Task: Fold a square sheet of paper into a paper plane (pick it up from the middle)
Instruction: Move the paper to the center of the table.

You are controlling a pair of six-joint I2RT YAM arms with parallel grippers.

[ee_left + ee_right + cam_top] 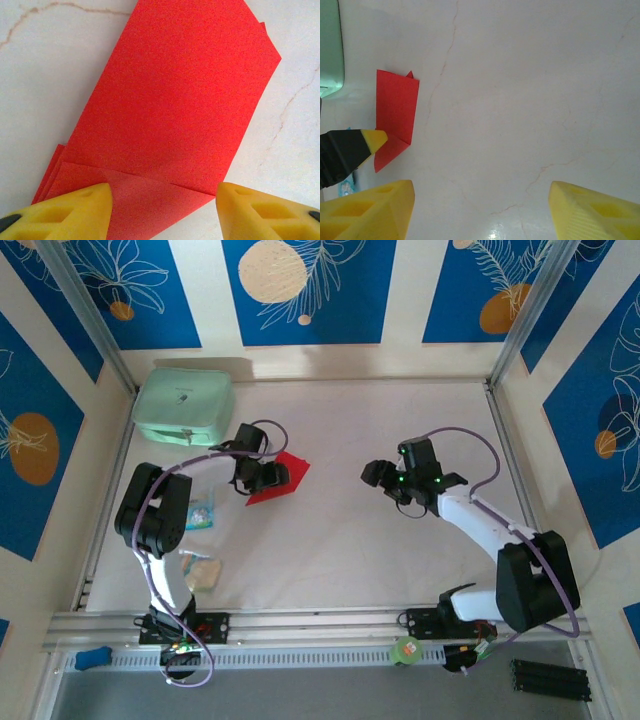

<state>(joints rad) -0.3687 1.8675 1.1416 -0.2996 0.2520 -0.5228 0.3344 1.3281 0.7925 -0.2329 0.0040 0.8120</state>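
Paper (283, 478), bright red and folded into a long shape with several layers, lies flat on the table (380, 550). It is to the right of the case (183, 407) and a little nearer to the arms than the case is. In the left wrist view one end of the paper (170, 100) has a slanted corner, and at the other end a small flap is folded over with a clear crease.

The left gripper (268, 478) hangs over this flap end, on the side of the paper that faces the case. Its fingers (70, 210) are spread, one over the paper's edge and the other over the bare table just beside the corner. They pinch nothing. Whether they touch the paper, I cannot tell.

The right gripper (378, 474) is much farther to the right of the case, well apart from the paper. Its fingers (365, 207) are spread wide over bare table and hold nothing.
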